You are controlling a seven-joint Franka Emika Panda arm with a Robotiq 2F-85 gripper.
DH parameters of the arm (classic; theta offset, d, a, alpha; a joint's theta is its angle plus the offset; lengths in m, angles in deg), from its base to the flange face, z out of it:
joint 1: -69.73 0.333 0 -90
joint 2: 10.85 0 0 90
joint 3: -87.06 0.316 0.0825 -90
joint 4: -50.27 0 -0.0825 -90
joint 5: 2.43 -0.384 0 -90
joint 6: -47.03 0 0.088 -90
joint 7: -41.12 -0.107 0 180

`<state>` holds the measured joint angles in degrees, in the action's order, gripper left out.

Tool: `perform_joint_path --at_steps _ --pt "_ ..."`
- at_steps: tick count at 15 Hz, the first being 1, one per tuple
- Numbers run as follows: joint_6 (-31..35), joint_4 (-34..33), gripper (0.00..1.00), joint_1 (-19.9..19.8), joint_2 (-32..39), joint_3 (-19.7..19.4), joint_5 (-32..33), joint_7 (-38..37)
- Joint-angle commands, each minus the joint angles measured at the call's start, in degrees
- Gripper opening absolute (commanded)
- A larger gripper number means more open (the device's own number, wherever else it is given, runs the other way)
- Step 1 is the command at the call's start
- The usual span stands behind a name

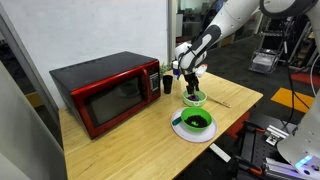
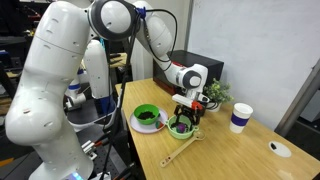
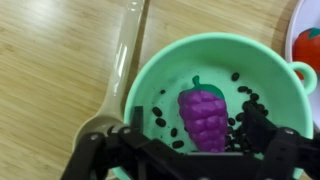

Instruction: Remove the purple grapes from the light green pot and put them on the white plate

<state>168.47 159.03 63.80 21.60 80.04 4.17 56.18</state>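
Light: bright, even, indoor.
Glare: soft sheen on the pale wooden worktop (image 3: 50, 60).
Sharpness: exterior views small and coarse; wrist view's bottom edge blurred.

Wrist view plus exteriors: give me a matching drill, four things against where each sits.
Things: 1 purple plastic grape bunch; 2 pale long-handled utensil; 3 dark green round bowl; 4 red boxy microwave.
Places: A on the flat round white plate; B inside the pale lime-green round pot; C next to the dark cup; D flat on the wooden table beside the pot.
Pairs: 1-B; 2-D; 3-A; 4-C.
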Motion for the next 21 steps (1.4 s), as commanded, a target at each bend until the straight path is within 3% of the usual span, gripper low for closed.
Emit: perform_joint_path --at_steps 1,6,7,9,16,21 --pt "-0.5 -3.35 1.0 -1.22 3.36 1.83 1.18 1.66" --pt "-0.64 -4.55 1.0 -1.07 4.96 2.54 1.69 1.83" --pt "-0.76 -4.8 0.75 -1.17 5.14 2.66 1.54 1.91" --pt "-0.69 -5.02 0.68 -1.26 5.33 2.71 1.5 2.04" --pt "-1.81 -5.33 0.19 -1.47 4.89 2.73 0.98 1.86" --pt "-1.35 -1.53 0.19 -0.08 1.29 1.98 2.5 -0.17"
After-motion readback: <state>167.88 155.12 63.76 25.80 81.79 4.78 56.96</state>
